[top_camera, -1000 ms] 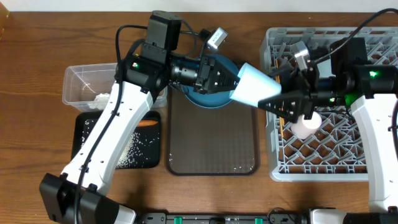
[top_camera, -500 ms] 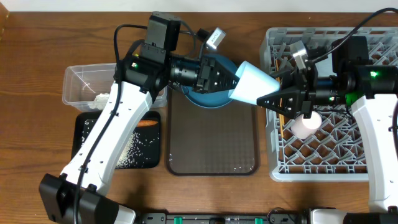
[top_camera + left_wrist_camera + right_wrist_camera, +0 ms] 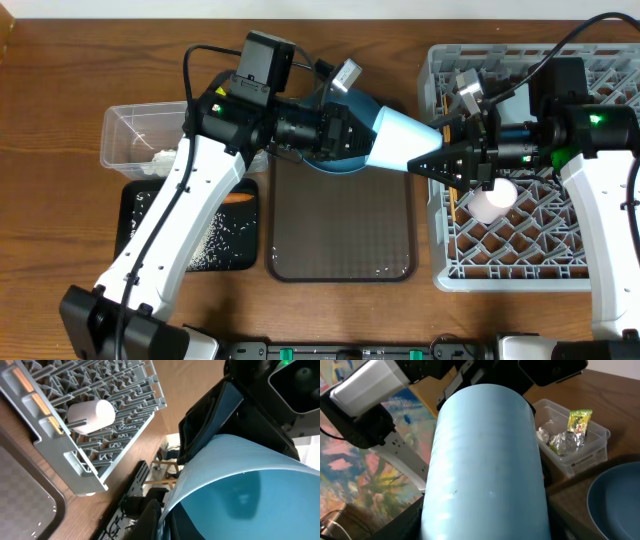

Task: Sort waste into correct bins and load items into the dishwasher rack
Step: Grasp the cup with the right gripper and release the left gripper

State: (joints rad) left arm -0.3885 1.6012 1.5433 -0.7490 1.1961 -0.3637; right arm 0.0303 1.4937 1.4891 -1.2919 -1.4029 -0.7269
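The light blue cup (image 3: 402, 142) has swung toward the dishwasher rack (image 3: 530, 250), over the worktop's far middle; the left gripper (image 3: 362, 138) is clamped on its rim; the right gripper (image 3: 440, 163) has closed on it; a pale cup (image 3: 490, 203) is racked; the wrapper (image 3: 580, 420) is binned; the blue plate (image 3: 335, 166) still waits.

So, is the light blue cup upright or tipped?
Tipped on its side: the light blue cup is held level in air, left gripper clamping its rim, base toward the right gripper.
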